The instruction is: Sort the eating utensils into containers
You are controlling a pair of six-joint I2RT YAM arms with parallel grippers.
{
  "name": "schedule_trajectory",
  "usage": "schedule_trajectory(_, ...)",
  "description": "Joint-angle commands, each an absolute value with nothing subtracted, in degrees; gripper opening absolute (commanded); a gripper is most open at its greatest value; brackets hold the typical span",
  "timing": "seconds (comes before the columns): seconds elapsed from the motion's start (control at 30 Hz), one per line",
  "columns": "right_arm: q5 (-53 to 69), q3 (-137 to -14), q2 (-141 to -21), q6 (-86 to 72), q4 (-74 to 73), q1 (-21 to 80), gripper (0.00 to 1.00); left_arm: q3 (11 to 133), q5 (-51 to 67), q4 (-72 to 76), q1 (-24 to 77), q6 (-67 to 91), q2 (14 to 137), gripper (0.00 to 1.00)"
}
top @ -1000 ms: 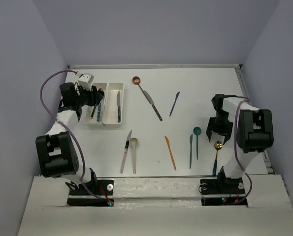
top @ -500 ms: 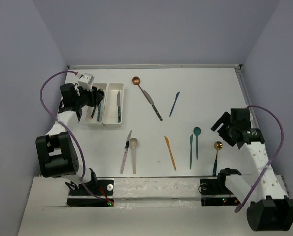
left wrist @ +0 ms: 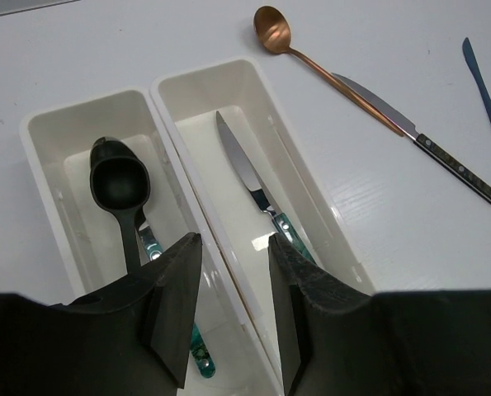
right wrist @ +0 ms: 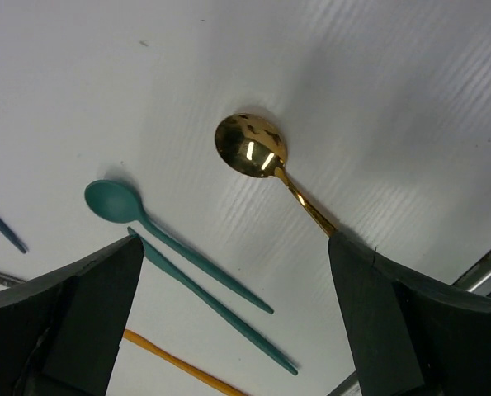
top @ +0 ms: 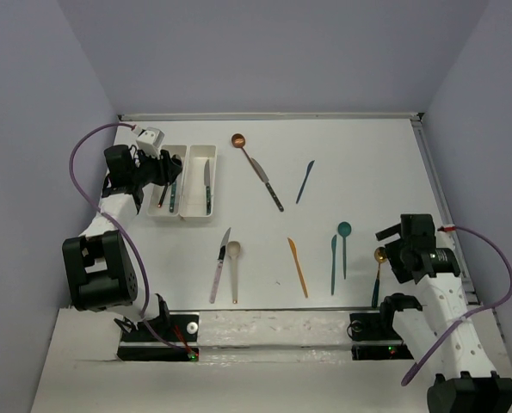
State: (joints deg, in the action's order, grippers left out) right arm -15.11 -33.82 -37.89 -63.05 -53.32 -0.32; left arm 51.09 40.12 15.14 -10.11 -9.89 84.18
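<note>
The right arm has moved a lot. A second ago it stood tall by the right edge of the table [top: 367, 155]. Now it is bent low, closer to the near right corner. The right gripper [right wrist: 235, 243] hangs over the gold spoon [right wrist: 249, 147]. Its two fingers are wide apart, wider than before, and they hold nothing.

The left arm has not moved. The left gripper [left wrist: 233, 247] is over the two white trays in the far left corner. Its fingers are partly apart, above the wall between the trays, with nothing between them.

The left tray [left wrist: 39, 140] has a black spoon [left wrist: 120, 181] in it, lying on something with a teal handle [left wrist: 197, 351]. The right tray [left wrist: 307, 169] has a silver knife [left wrist: 245, 173] in it.

The other things lie on the table where they were. A copper spoon [top: 238, 140] and a dark-handled knife [top: 268, 185] are near the far edge, just beside the trays. A blue knife [top: 305, 181] is in the middle. A pink-handled knife [top: 218, 267] and a beige spoon [top: 234, 262] lie side by side near the near edge. An orange knife [top: 298, 267] is next. A teal knife [top: 333, 262] and a teal spoon [top: 344, 241] lie just left of the gold spoon.
</note>
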Motion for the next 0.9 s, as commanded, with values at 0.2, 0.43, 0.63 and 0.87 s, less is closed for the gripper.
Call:
schedule_trajectory(0.2,-20.2,-30.6,-42.0,-82.6,-59.2,-0.5,0.91,50.0,41.9,18.3,-10.1,-9.2,81.8,0.49)
schedule_trajectory(0.43,-19.9,-29.1,-42.9,-83.2,-57.1,-0.5,0.77,50.0,41.9,18.4,-10.1,-9.1,81.8,0.49)
schedule_trajectory(0.63,-16.5,-26.3,-44.5,-82.6,-53.3,-0.5,0.7,50.3,41.9,18.2,-10.1,-9.1,82.2,0.49)
schedule_trajectory(0.87,-14.9,-24.9,-47.2,-81.6,-49.1,-0.5,0.67,50.3,41.8,18.3,-10.1,-9.2,82.4,0.49)
